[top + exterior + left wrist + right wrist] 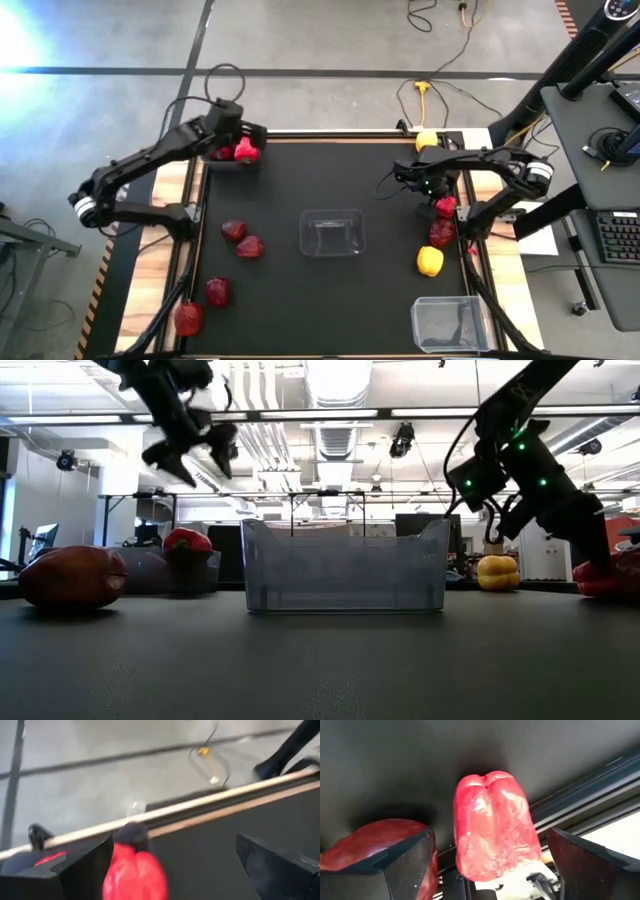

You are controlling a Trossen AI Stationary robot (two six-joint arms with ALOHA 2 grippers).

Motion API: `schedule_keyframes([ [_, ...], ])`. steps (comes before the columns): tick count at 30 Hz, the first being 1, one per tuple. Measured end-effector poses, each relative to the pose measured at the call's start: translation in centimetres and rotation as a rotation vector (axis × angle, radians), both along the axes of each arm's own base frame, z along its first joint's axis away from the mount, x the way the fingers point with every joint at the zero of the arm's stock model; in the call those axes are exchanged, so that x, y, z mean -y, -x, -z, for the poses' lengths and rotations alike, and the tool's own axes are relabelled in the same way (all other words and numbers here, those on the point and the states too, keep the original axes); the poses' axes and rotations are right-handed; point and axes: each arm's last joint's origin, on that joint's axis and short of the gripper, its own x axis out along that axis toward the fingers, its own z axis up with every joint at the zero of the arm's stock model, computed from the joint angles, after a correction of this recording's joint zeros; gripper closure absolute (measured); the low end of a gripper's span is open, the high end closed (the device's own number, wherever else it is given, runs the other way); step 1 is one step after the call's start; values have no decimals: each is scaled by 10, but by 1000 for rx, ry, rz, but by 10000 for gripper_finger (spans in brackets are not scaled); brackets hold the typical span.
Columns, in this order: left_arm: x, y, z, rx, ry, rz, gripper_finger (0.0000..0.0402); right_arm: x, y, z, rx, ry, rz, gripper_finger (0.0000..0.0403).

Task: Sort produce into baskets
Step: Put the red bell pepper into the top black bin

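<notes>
High view shows the left gripper point(243, 141) open above a red pepper point(246, 152) in the dark grey basket point(222, 158) at eleven o'clock, so sorting is, I judge, barely begun. Both clear baskets, centre point(332, 232) and five o'clock point(450, 324), look empty, with red peppers point(242, 239) loose at eight o'clock. Three o'clock: the right gripper point(490, 865) hangs spread over another red pepper point(494, 825).

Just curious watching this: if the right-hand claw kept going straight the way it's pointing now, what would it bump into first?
Most likely the bright red bell pepper: it sits squarely between the open fingers of the right gripper in the right wrist view. A darker red piece lies just beside that line. Depth is hard to judge.
</notes>
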Motion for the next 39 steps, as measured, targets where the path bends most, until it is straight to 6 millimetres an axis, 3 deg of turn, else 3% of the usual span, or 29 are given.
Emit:
schedule_keyframes([
  [7, 32, 7, -50, 229, -206, 216, 2, 11, 4, 4, 14, 17, 56, 23],
  [11, 51, 12, -70, 327, -300, 392, 2, 18, 4, 19, -58, -31, 86, 23],
  [19, 70, 24, -74, 318, -301, 476, 2, 24, 0, 55, -222, -150, 106, 28],
  [25, 73, 28, -73, 311, -278, 503, 2, 24, -1, 60, -241, -162, 136, 92],
  [28, 74, 30, -74, 305, -293, 511, 2, 24, -1, 54, -223, -130, 161, 128],
  [32, 76, 33, -74, 237, -342, 550, 2, 28, -8, 34, -188, -76, 198, 131],
  [39, 74, 34, -59, 40, -300, 542, 2, 45, -51, -21, 22, 90, 232, 116],
])
